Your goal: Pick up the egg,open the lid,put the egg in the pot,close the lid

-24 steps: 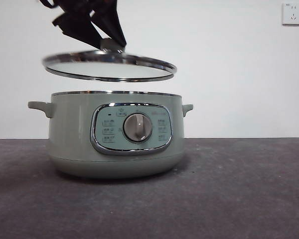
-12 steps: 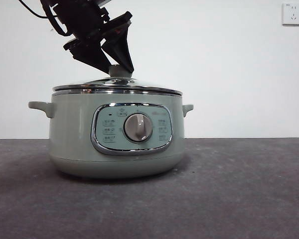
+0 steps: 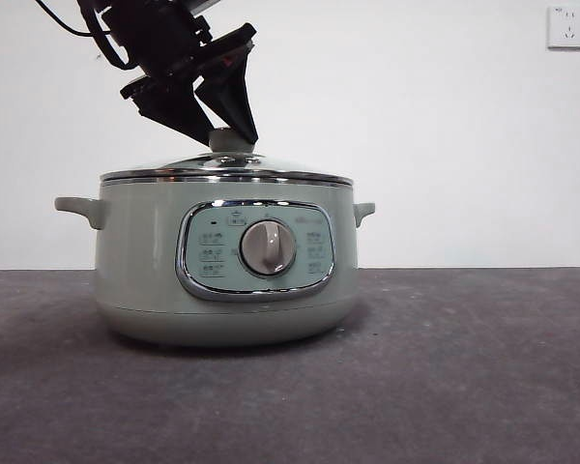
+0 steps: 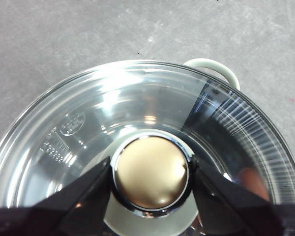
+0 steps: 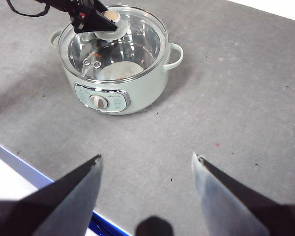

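Front view shows the lid seated on the pot on the counter; the left end effector clamps its knob; the right end effector hangs open, well apart.

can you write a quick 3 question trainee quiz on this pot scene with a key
1. True or false: the lid sits on the pot.
2. Which end effector is at the lid's knob? A) left B) right C) neither
3. Fill in: the right end effector hangs over the bare ____, apart from the pot, jaws spread.

Key
1. True. In the front view the steel rim rests level on the pot's rim.
2. A. In the left wrist view the left end effector has a jaw on each side of the knob; whether it is clamped or just released is unclear.
3. Table.

The egg seems to show as an orange blur through the glass.
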Action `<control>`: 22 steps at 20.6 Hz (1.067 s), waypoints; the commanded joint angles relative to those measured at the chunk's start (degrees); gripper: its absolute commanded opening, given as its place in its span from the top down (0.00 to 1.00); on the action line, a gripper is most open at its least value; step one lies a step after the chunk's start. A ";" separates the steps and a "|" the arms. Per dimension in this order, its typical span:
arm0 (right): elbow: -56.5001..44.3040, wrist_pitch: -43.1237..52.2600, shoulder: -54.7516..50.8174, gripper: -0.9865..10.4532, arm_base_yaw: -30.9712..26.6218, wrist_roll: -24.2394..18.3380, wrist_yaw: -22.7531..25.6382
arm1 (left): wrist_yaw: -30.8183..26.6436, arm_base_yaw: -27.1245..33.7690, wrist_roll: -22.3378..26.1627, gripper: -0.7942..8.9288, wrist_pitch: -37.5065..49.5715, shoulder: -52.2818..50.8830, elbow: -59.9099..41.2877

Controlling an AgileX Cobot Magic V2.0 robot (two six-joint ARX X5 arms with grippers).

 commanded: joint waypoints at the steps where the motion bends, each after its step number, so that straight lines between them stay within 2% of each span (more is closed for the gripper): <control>1: -0.46 -1.33 -0.15 0.64 0.00 0.42 0.07 | -0.28 -0.17 -0.81 0.71 -1.44 1.09 -0.20; 2: -0.46 -1.33 -0.15 0.64 -0.02 0.42 0.07 | -0.26 -0.04 -0.81 0.58 -1.57 1.09 -0.09; 3: -0.46 -1.33 -0.15 0.64 -0.02 0.44 0.07 | -0.26 -0.04 -0.81 0.52 -1.57 1.09 0.07; 13: -0.46 -1.33 -0.15 0.64 -0.02 0.46 0.07 | -0.31 -0.04 -0.81 0.52 -2.95 -5.70 0.57; 17: -0.46 -1.33 -0.13 0.64 0.00 0.42 0.04 | 0.66 -0.04 -1.27 0.52 -11.30 -13.77 0.57; 22: -0.46 -1.33 -0.09 0.64 0.00 0.22 -0.09 | 10.19 -0.04 -3.21 0.53 -25.68 -26.91 0.57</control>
